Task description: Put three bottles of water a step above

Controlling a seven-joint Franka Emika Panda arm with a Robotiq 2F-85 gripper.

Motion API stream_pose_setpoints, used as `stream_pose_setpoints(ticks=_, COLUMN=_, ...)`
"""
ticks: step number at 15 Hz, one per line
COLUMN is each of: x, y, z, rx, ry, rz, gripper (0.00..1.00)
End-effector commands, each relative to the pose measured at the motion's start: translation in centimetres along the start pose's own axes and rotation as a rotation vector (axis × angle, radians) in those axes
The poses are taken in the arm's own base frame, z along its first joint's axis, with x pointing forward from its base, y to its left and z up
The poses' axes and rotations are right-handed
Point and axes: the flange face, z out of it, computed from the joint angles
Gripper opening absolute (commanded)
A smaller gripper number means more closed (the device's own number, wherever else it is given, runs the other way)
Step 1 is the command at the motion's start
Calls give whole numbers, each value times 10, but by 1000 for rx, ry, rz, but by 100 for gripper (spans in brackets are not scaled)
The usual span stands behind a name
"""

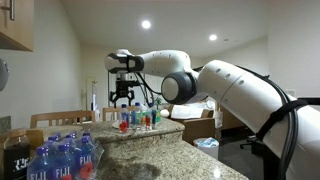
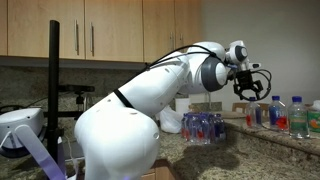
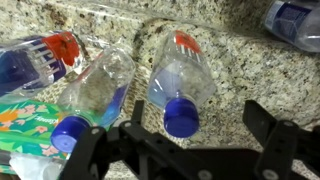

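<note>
In the wrist view I look down on three upright water bottles: one with a blue cap (image 3: 182, 114), a second (image 3: 96, 92) to its left and a third with a red label (image 3: 40, 58) further left. My gripper (image 3: 200, 120) is open, its fingers wide above the first bottle's cap without touching it. They stand on speckled granite (image 3: 235, 60). In both exterior views the gripper (image 1: 124, 96) (image 2: 251, 88) hovers above bottles (image 1: 140, 118) (image 2: 276, 112) lined up on the raised ledge (image 1: 150, 131) (image 2: 300, 137).
A shrink-wrapped pack of bottles (image 1: 60, 160) (image 2: 203, 127) sits on the lower countertop (image 1: 175, 158). A green-patterned item (image 3: 22, 120) lies beside the bottles, and another bottle (image 3: 296, 20) lies at the top right. Wooden cabinets (image 2: 110, 35) hang on the wall.
</note>
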Motion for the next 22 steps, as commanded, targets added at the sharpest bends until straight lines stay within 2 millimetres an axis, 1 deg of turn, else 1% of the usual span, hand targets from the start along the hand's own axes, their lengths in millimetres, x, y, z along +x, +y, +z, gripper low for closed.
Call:
stream_pose_setpoints(ticks=1, x=4, y=1, z=-18, rx=11, ry=68, rz=57, gripper=100)
stream_pose_setpoints(ticks=3, x=4, y=1, z=-29, rx=12, ry=95, rz=73, gripper=100)
stream_pose_setpoints(ticks=5, x=3, y=-4, z=-38, rx=-1, ry=107, rz=82, gripper=100)
stream_pose_setpoints(ticks=7, x=-1, y=-11, z=-39, rx=-16, ry=90, rz=79, gripper=100)
stream_pose_setpoints(ticks=10, x=-10, y=-22, z=-34, rx=-36, ry=35, rz=58, gripper=100)
stream_pose_setpoints(ticks=13, x=-19, y=-28, z=-29, rx=-61, ry=-23, rz=55, gripper=100)
stream_pose_setpoints(ticks=14, x=-20, y=-29, z=-31, rx=-67, ry=-25, rz=66, gripper=100)
stream_pose_setpoints(ticks=19, x=-21, y=-32, z=-45, rx=-80, ry=7, rz=127, gripper=100)
stream_pose_setpoints(ticks=20, x=-19, y=-31, z=-37, rx=-54, ry=-2, rz=88, gripper=100)
stream_pose_setpoints(ticks=22, x=-19, y=-31, z=-39, rx=-57, ry=1, rz=100, gripper=100)
